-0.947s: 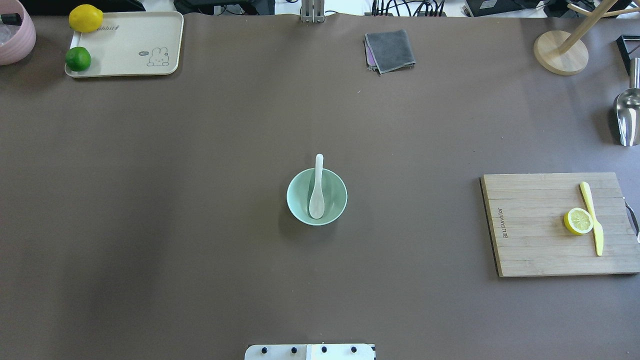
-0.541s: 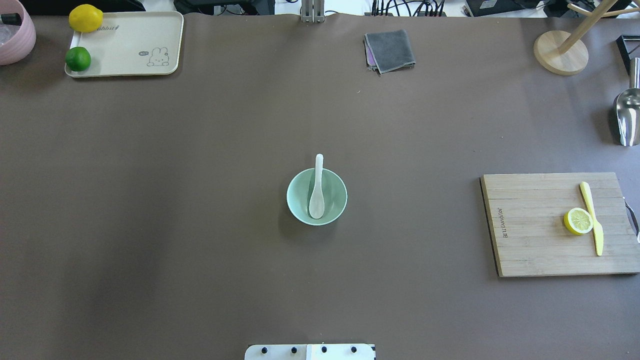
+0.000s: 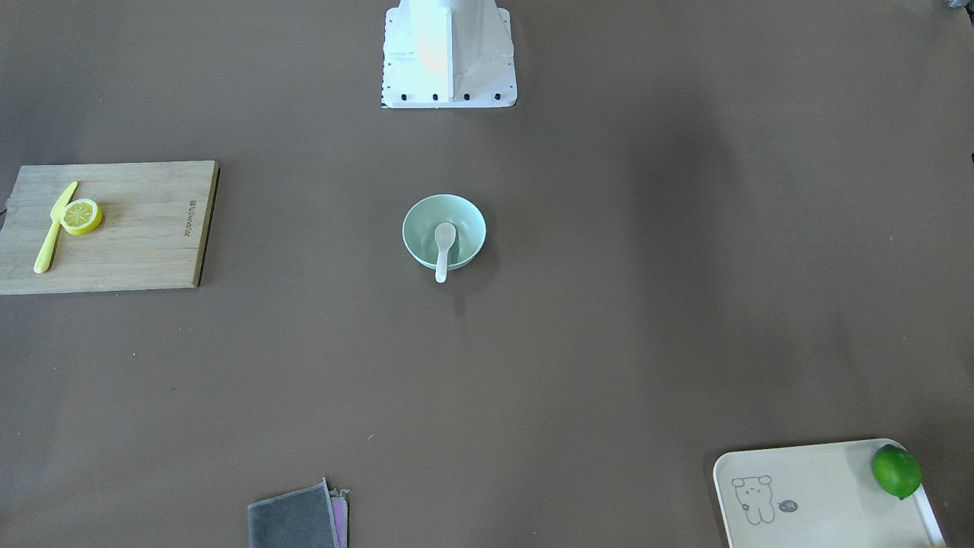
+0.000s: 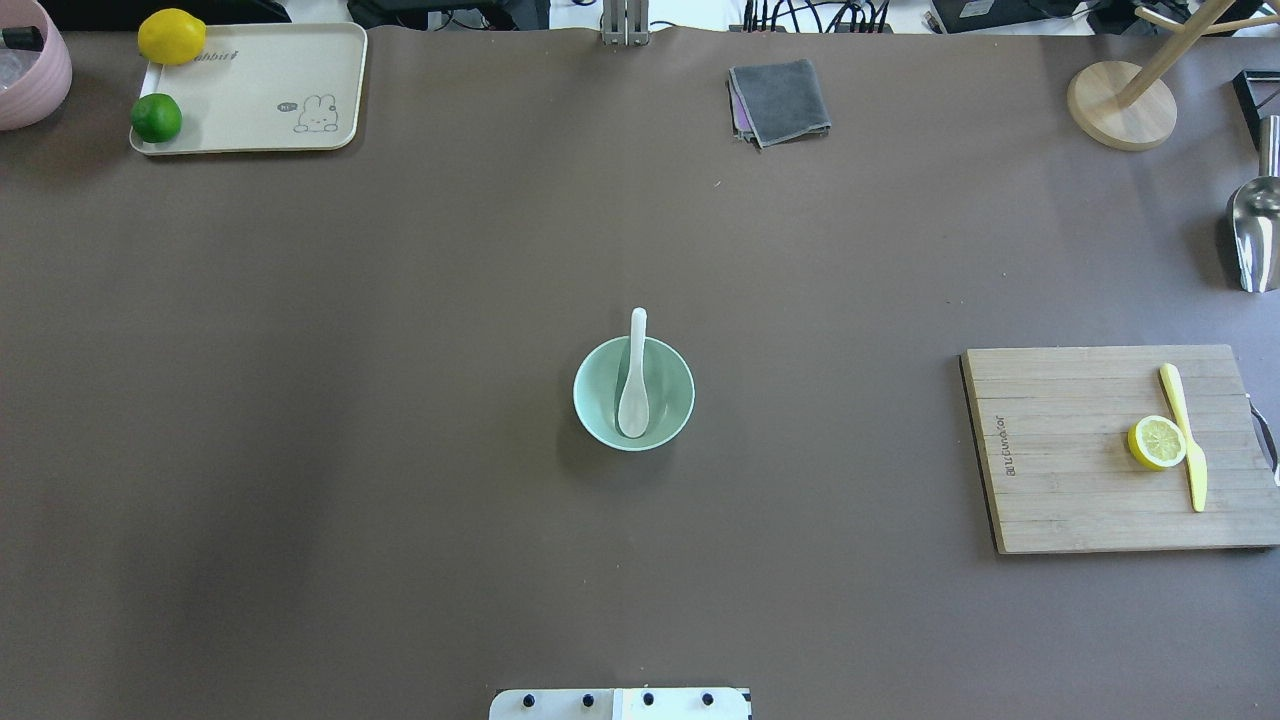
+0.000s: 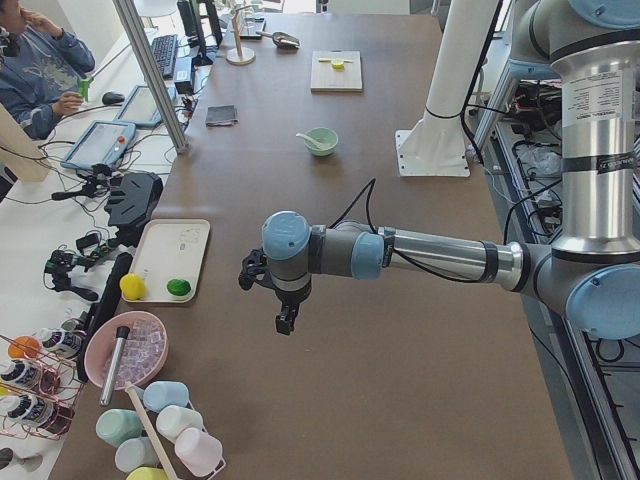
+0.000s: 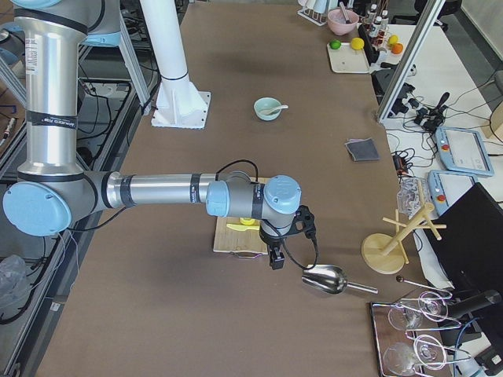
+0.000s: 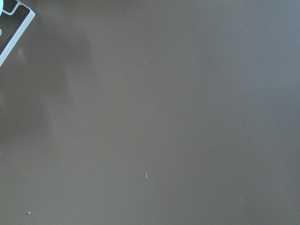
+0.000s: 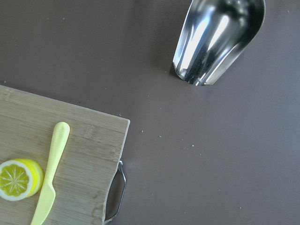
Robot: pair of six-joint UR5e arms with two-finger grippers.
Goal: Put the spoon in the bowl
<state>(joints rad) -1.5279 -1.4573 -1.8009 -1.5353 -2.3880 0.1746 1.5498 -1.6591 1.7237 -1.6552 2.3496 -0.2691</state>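
White spoon lies in the mint-green bowl on the brown counter — scoop inside, handle overhanging its rim. Left pincer and right pincer hang well apart from the bowl — whether open or closed cannot be told.

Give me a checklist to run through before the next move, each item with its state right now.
1. Scoop of the small white soup spoon lies inside the round pale mint-green bowl: ok.
2. Spoon handle leans on the bowl's rim on the side away from the robot and pokes past it: ok.
3. Bowl stands upright on the brown table: ok.
4. The left gripper is well apart from the bowl, over bare table: ok.
5. The right gripper is well apart from the bowl, by the wooden cutting board: ok.
6. Jaws of both grippers open: cannot tell, side views only.
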